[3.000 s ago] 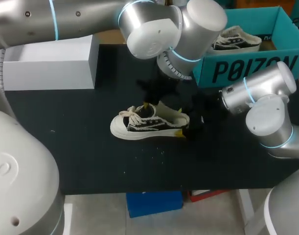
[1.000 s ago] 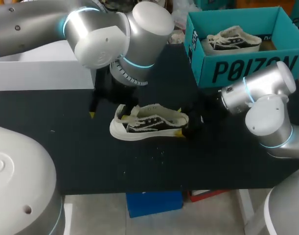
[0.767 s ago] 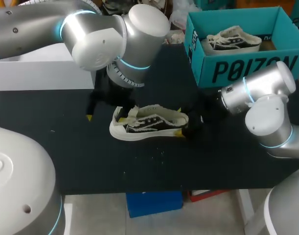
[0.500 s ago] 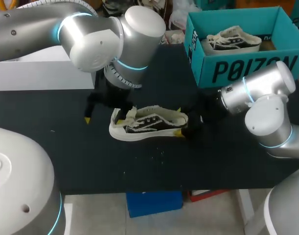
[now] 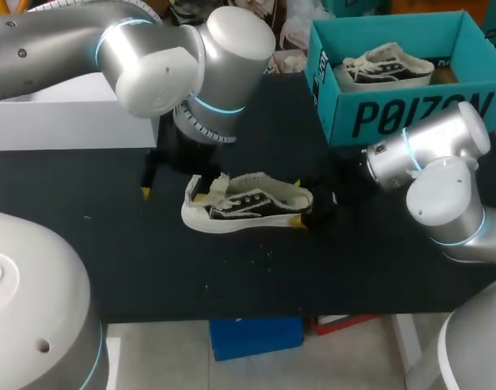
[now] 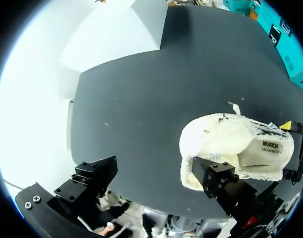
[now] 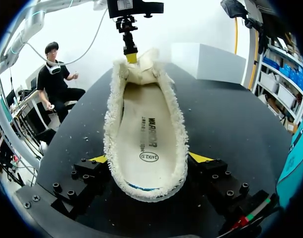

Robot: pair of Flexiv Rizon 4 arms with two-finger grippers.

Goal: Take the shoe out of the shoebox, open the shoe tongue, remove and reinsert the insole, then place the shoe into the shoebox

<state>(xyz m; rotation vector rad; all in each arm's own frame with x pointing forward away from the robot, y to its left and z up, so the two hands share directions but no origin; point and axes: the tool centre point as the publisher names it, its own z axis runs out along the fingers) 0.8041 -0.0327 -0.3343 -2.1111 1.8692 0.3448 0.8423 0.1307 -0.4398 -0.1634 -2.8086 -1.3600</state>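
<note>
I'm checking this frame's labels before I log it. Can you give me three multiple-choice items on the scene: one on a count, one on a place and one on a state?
1. How many sneakers lie in the teal cardboard shoebox?
A) one B) two C) none
2. Where does the cream and black lace-up sneaker rest?
A) in the shoebox B) on the black table C) on the floor
3. The right end effector is:
A) open beside the heel B) raised clear of the sneaker C) shut on the sneaker's heel

Answers: 1 A, since a single second sneaker shows inside the shoebox. 2 B, since its sole sits on the table. 3 C, since both yellow-tipped fingers press the heel from two sides.
</note>
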